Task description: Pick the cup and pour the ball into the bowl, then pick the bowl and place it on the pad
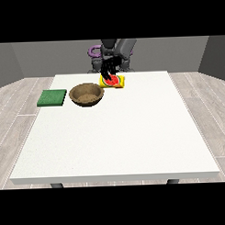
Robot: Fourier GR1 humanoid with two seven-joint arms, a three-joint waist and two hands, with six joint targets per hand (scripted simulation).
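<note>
A yellow cup [114,81] lies tipped on its side at the far middle of the white table, its length running left to right and its side showing a red watermelon print; whether a ball sits in it cannot be told. Just left and slightly nearer stands a brown bowl [86,94], upright, round and shallow, its hollow open. Further left, apart from the bowl, a flat green square pad [52,97] lies on the tabletop.

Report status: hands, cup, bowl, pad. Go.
One black hand curled over the yellow cup, red watermelon print on its side. Brown wooden bowl beside it. Green square pad at view's left. Nothing between.
</note>
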